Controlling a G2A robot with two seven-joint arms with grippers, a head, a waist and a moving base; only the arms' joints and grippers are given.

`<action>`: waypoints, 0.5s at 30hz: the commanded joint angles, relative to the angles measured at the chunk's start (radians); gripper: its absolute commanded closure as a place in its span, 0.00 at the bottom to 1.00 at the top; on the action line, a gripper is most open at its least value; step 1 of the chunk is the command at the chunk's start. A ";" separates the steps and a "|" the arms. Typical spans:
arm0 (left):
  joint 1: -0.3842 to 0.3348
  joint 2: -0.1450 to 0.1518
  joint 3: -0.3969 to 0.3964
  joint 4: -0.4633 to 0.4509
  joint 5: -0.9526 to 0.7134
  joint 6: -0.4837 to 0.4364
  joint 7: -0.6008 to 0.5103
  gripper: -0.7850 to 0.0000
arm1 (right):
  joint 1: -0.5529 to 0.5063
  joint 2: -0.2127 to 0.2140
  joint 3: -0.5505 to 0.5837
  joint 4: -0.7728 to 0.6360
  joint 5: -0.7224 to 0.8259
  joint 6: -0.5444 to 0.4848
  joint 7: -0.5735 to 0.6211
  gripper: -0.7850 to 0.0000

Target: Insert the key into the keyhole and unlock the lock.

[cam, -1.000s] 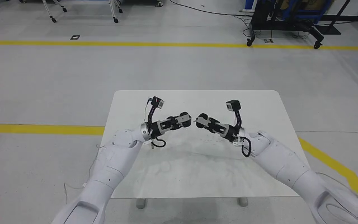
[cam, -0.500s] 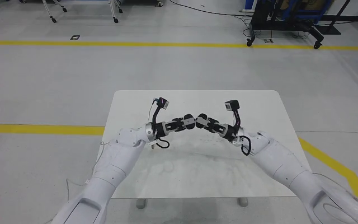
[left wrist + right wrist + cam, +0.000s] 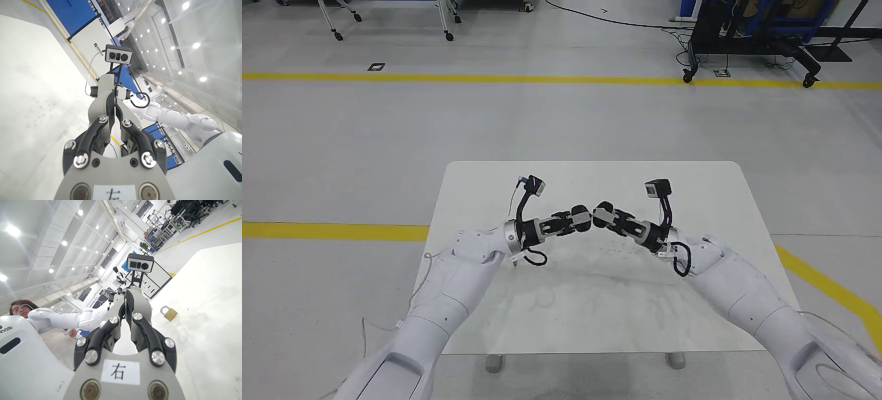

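A brass padlock [image 3: 169, 313] with a silver shackle lies on the white table [image 3: 692, 190]. My right gripper [image 3: 125, 294] is held above the table, shut on a thin silver key [image 3: 125, 303] whose blade shows edge-on between the pads. My left gripper [image 3: 115, 89] is shut, and nothing shows between its fingers. In the top view the left gripper [image 3: 580, 217] and the right gripper [image 3: 600, 212] meet tip to tip over the middle of the table. The padlock lies on the table beyond and below the fingertips.
Each arm's wrist camera on its black stalk [image 3: 657, 188] stands up from its own wrist. The table's far edge [image 3: 592, 163] is a short way beyond the grippers. Bare tabletop lies to either side.
My left gripper has moved right until its tip meets the right gripper's tip. The right arm has hardly moved.
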 commanded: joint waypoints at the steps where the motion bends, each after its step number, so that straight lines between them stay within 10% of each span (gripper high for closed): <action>1: -0.001 0.000 -0.001 0.000 -0.003 -0.001 0.006 1.00 | -0.003 -0.002 0.010 0.001 0.009 0.000 0.003 0.00; 15: -0.024 0.025 -0.034 -0.022 0.052 0.033 -0.034 1.00 | -0.011 0.025 0.053 -0.005 -0.108 0.004 0.109 0.00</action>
